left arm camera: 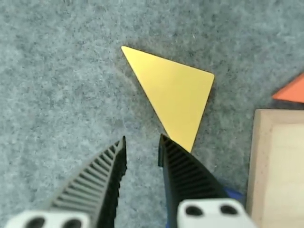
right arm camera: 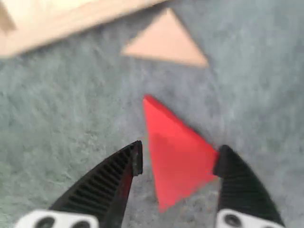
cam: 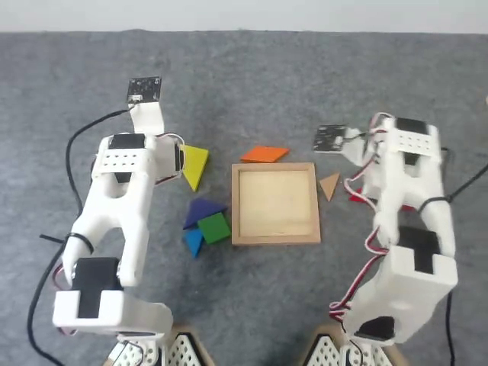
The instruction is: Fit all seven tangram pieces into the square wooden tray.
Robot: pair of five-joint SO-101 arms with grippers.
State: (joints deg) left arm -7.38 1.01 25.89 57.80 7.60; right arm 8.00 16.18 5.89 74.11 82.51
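The square wooden tray sits on grey carpet. Left of the tray lies the yellow triangle, with the left gripper slightly parted at its tip. Right of the tray, the right gripper stands spread astride the red triangle, near the small tan triangle.

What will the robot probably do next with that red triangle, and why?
Most likely it leaves the red triangle on the carpet and draws the right end effector back. Its jaws are still opening and stand on either side of the piece, and the wooden tray close by holds nothing.
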